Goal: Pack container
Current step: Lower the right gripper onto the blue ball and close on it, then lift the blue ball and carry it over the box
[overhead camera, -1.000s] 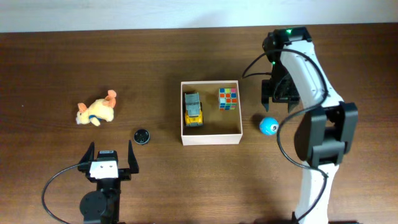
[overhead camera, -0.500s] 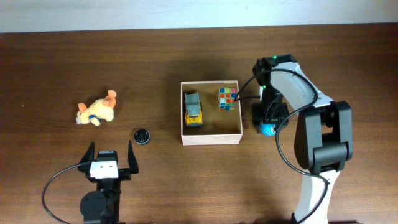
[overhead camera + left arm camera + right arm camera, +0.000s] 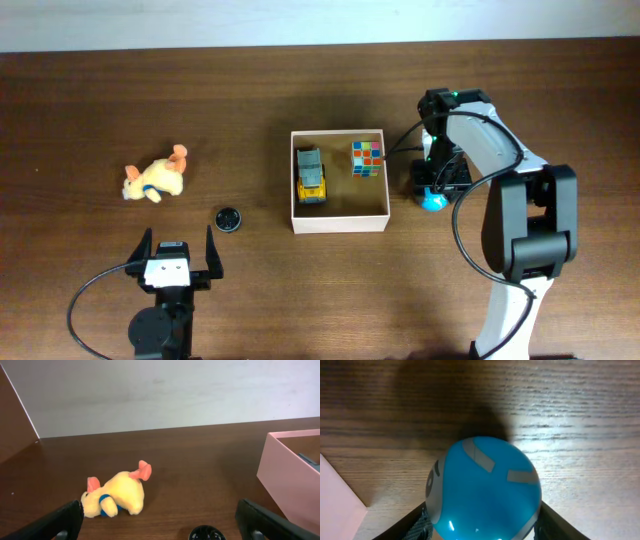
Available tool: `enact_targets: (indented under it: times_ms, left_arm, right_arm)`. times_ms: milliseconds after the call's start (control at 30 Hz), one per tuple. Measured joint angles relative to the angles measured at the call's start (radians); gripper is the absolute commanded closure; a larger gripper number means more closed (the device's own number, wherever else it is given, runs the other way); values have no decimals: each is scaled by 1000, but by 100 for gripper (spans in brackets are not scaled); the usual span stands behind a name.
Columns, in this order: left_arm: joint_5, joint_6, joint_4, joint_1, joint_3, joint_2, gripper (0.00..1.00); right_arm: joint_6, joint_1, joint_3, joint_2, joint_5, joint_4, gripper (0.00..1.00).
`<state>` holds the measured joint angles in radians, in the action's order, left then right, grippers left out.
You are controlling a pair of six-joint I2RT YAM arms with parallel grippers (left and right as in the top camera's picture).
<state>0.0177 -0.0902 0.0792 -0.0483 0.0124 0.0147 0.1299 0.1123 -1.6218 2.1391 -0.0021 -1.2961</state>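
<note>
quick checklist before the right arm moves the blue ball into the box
1. Blue ball sits between the right gripper fingers: ok, one shows at each side in the wrist view.
2. Firm grip on the ball: cannot tell, contact is not clear.
3. Free floor in the container: ok, bare cardboard beside the toy truck and in front of the puzzle cube.
4. Gripper apart from the container wall: ok, though the wall is close on the ball's left.
5. Left gripper out of the way: ok, open and far from the container.
</note>
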Motion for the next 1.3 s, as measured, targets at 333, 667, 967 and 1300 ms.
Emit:
enact_targets:
  times_ms: [333,667,967,1300]
  left_arm:
    - [0,0,0,0,0,0,1]
    - [0,0,0,0,0,0,1]
    - [0,0,0,0,0,0,1]
    - [0,0,0,0,0,0,1]
  right_arm:
    - [-31,-2,0,-1,0,38,49]
    - [-46,-3,0,-5,0,73,62]
    - [-51,-3,2,-5,1,79,69]
    - [-51,-3,-19,-5,0,50,69]
